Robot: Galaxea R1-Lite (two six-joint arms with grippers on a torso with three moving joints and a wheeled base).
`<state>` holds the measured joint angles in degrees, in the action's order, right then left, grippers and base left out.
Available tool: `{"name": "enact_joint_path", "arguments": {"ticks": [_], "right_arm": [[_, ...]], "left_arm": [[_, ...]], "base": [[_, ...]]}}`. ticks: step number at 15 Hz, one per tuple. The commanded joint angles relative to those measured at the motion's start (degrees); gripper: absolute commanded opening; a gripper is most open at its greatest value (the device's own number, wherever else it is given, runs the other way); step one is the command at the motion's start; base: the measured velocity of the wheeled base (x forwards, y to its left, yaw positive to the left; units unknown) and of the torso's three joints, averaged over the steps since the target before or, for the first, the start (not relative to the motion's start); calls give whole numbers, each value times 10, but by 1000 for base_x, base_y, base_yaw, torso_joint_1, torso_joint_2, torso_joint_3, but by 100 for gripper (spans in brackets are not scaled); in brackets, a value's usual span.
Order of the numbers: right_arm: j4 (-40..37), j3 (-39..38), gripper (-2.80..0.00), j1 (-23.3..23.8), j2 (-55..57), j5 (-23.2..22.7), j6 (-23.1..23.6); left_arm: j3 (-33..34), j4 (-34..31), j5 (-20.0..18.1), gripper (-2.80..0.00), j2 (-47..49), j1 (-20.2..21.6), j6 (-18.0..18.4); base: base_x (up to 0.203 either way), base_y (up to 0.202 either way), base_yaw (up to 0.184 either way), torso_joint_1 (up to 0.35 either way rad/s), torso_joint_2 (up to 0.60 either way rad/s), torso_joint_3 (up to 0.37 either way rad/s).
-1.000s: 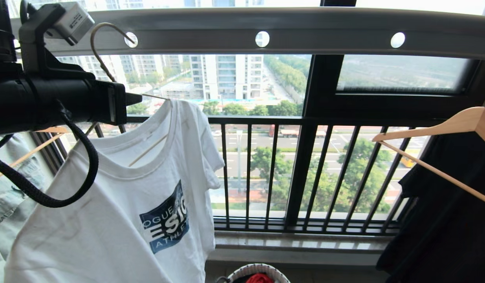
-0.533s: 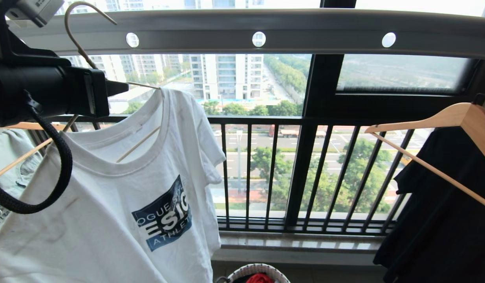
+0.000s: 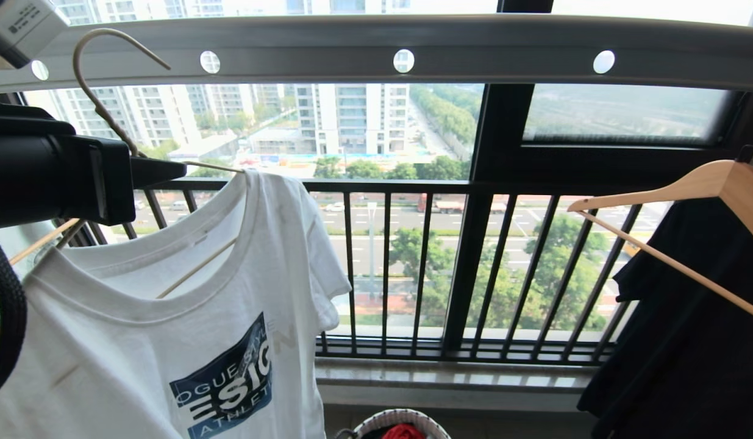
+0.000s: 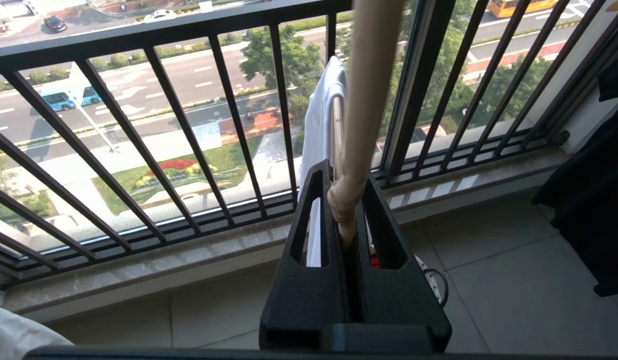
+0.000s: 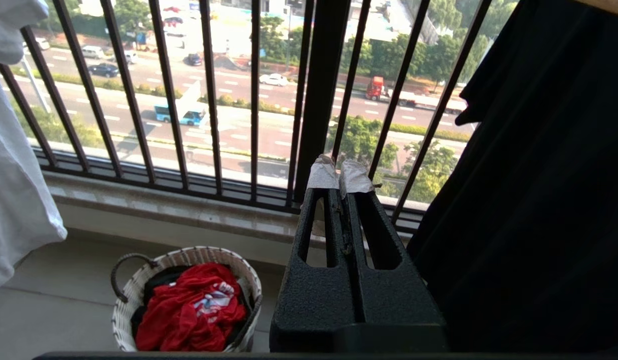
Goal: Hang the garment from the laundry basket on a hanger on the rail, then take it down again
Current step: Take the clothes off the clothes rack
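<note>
Left gripper [image 4: 346,220] fingers clamped on hanger [image 3: 102,110] neck, shirt [image 3: 169,341] on it, hook just off rail [image 3: 474,52]. Take-down step, looks like; next, lower toward basket [image 5: 188,300]. Right gripper [image 5: 339,177] closed, empty.

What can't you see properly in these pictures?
- Left gripper: its grip on the hanger is hidden by the arm in the head view.
- T-shirt: its hem is cut off by the head view's bottom edge.
- Laundry basket: whatever lies under the red cloth is covered.
</note>
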<state>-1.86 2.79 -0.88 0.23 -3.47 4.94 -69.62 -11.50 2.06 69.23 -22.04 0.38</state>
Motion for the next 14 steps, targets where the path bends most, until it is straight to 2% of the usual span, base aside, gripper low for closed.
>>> {"name": "enact_joint_path", "arguments": {"ticks": [1, 6, 10, 12, 14], "right_arm": [[-4, 54, -280, 0, 36, -11, -12], [37, 157, -280, -1, 233, -51, -19], [74, 300, -280, -12, 424, -116, -20], [79, 366, -280, -64, 512, -132, -28], [82, 417, -280, -162, 583, -124, -54]], "left_arm": [[16, 0, 0, -280, -13, -6, -1], [84, 1, -1, -280, -23, -43, -10], [97, 3, -3, -280, -23, -78, -59], [96, 5, -3, -280, -21, -98, -85], [96, 7, -21, -280, -17, -106, -100]], "base": [[0, 0, 0, 0, 0, 0], [0, 0, 0, 0, 0, 0], [0, 0, 0, 0, 0, 0], [0, 0, 0, 0, 0, 0], [0, 0, 0, 0, 0, 0]]}}
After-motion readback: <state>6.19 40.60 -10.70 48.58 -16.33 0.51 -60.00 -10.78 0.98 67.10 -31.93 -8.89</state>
